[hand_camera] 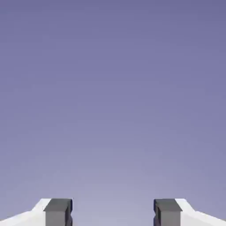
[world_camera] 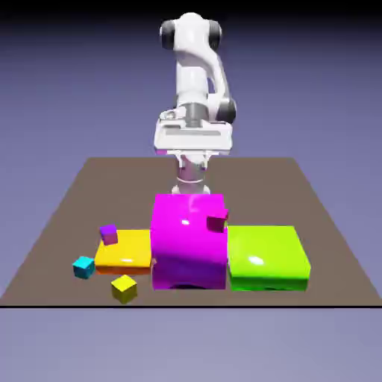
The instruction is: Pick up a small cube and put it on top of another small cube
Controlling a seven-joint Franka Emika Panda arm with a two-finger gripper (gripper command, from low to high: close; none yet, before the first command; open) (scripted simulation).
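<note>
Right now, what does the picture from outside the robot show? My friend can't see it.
A white robot arm stands near the middle of a brown table, behind a big magenta block. A yellow slab and a green block flank it, with small purple, cyan, yellow and dark red cubes nearby.

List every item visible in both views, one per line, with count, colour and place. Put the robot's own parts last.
Small plain yellow cube: one, yellow, on the table near its front edge, toward the exterior view's left.
Small cyan cube: one, cyan, on the table, leftmost item.
Small purple cube: one, purple, on top of the orange block.
Small dark magenta cube: one, by the magenta block's upper right corner.
Big glossy orange block: one, low, left of the magenta block.
Big glossy magenta block: one, tallest, centre.
Big glossy green block: one, right of the magenta block.
Brown table: one.
White arm: one, behind the magenta block.
Grey fingers: two, apart, nothing between them, hand view shows only backdrop.
</note>
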